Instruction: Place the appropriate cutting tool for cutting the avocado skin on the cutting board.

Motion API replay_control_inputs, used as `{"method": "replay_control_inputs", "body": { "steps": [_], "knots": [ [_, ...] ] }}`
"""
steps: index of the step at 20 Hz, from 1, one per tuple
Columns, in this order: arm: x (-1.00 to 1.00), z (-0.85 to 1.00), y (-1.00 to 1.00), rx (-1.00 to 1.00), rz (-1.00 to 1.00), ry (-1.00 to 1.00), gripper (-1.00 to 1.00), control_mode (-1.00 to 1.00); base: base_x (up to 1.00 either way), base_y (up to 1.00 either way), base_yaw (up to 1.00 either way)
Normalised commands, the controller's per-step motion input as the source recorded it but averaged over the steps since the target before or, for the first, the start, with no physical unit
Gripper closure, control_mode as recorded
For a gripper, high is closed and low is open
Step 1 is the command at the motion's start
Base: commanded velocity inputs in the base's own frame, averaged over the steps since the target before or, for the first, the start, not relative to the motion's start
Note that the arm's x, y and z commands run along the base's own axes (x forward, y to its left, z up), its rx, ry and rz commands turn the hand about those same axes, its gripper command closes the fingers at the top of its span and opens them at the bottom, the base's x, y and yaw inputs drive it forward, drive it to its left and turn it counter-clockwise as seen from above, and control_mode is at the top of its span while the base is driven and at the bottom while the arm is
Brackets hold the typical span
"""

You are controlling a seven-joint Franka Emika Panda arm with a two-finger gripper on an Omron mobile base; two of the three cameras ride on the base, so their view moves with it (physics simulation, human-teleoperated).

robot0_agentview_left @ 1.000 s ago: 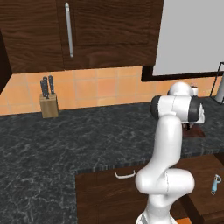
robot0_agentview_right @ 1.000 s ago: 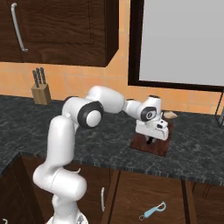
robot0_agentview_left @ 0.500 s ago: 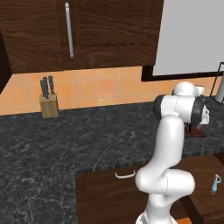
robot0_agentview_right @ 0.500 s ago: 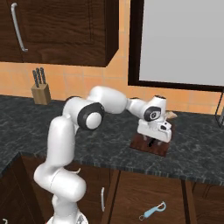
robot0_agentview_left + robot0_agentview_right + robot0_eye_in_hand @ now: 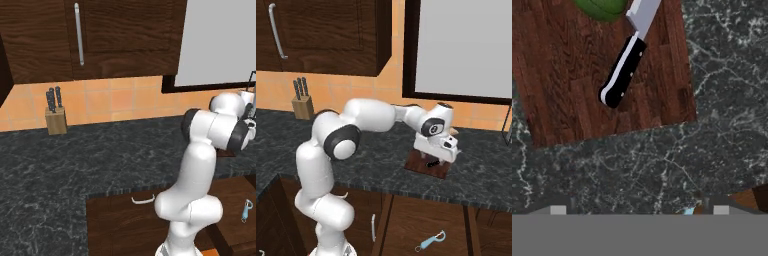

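A knife point(image 5: 623, 70) with a black handle and a grey blade lies flat on the dark reddish-brown cutting board point(image 5: 572, 100). Its blade runs past the green avocado point(image 5: 602, 7) at the board's far edge. My gripper point(image 5: 639, 210) hangs above the counter just off the board's near edge, open, with its fingertips point(image 5: 558, 209) far apart and nothing between them. In the right base view the gripper point(image 5: 440, 152) hovers over the cutting board point(image 5: 421, 167), and the knife handle point(image 5: 432, 163) shows as a dark spot beneath it.
A tan knife block point(image 5: 56, 120) point(image 5: 302, 106) with several knives stands at the back left against the tiled wall. Black stone counter point(image 5: 381, 160) surrounds the board. A blue-handled tool point(image 5: 431, 241) lies low by the cabinet fronts. A black wire frame rises at the far right.
The hand has drifted slightly to the right over the board. The knife stays lying on the board.
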Motion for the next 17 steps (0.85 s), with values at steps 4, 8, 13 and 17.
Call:
{"method": "replay_control_inputs", "body": {
  "steps": [4,8,13,17],
  "knots": [
    [-0.98,0.47,0.0,0.0,0.0,-0.17,-1.0,-1.0,0.0,0.0,0.0],
    [-1.0,0.5,-0.03,0.0,0.0,-0.15,-1.0,-1.0,0.0,0.0,0.0],
    [-1.0,0.54,-0.41,0.01,0.0,-0.15,-1.0,-1.0,0.0,0.0,0.0],
    [-0.96,0.54,-0.51,0.03,0.0,-0.13,-1.0,-1.0,0.0,0.0,0.0]
  ]
}}
